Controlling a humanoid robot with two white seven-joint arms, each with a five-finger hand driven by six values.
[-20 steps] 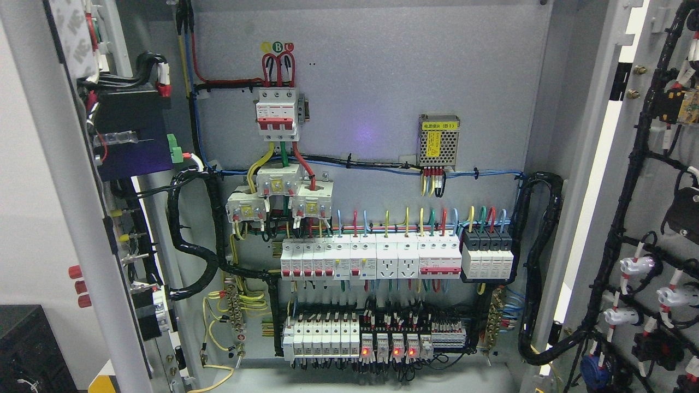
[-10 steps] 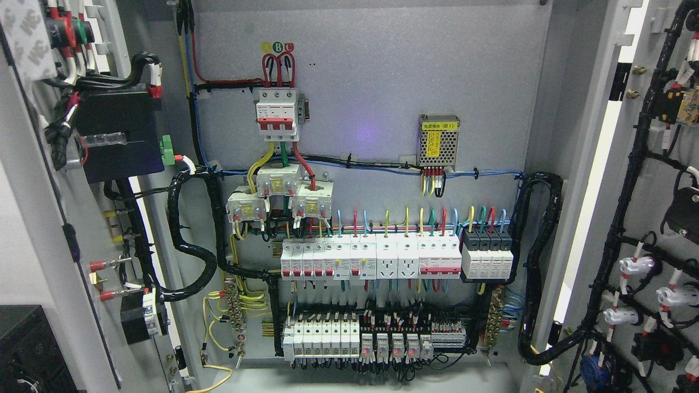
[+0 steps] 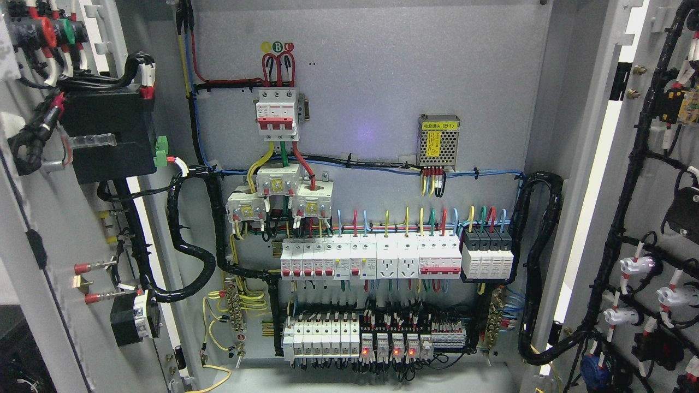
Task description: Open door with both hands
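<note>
A: Left door [image 3: 33,229] has swung further out since a sec ago; you now see more of its inner face, and the black box [image 3: 106,134] on it sits lower-left vs before.

B: Right door [image 3: 650,218]?

A: Same spot, wide open at the pic's right edge, black wiring harness [image 3: 628,180] running down it. So 2 doors, both open, cabinet back panel [image 3: 382,82] fully exposed between them.

B: Hands?

A: Neither robot hand shows, so you can't tell if they're open or closed.

B: Count what's inside, big to small.

A: 1 red-and-white main breaker [image 3: 278,112] up top, 3 white blocks [image 3: 278,180] under it, 1 mesh power supply [image 3: 438,140] w/ yellow label at right, 2 rows of breakers below. Bottom row [image 3: 377,338]: 3 red lights lit.
</note>
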